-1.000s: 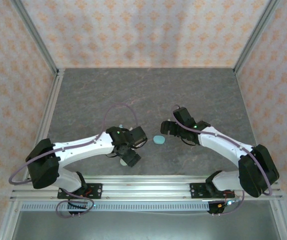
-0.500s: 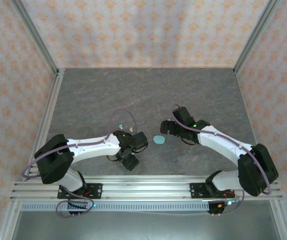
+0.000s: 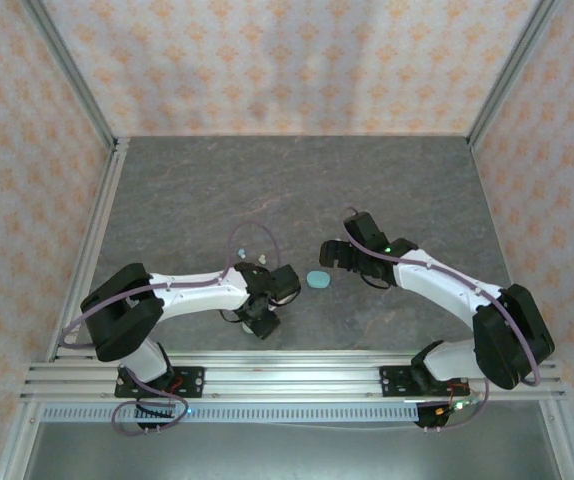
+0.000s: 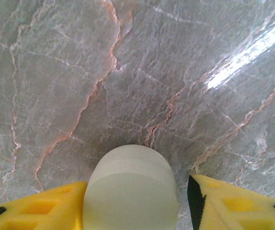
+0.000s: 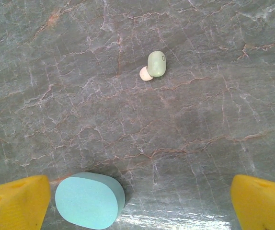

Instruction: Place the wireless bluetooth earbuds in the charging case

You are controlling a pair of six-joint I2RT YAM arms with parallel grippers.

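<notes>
A pale mint charging case (image 4: 130,189) stands between the yellow fingers of my left gripper (image 4: 136,191). The left finger touches it and a narrow gap shows at the right finger (image 4: 223,203). From above, my left gripper (image 3: 257,322) is near the table's front edge. A teal charging case (image 5: 89,200) lies closed just inside the left finger of my open right gripper (image 5: 140,206). That teal case (image 3: 317,279) sits between the two arms. One mint earbud (image 5: 155,64) lies ahead of the right gripper (image 3: 333,255). More earbuds (image 3: 261,259) lie further left.
The grey marble table (image 3: 297,190) is walled by patterned panels with metal rails on the left (image 3: 97,240) and right. Another small earbud (image 3: 235,250) lies left of the pair. The left arm's cable (image 3: 252,232) loops over them.
My left arm has folded in toward its base and its jaws have narrowed around the pale mint case. The right arm has hardly moved.
</notes>
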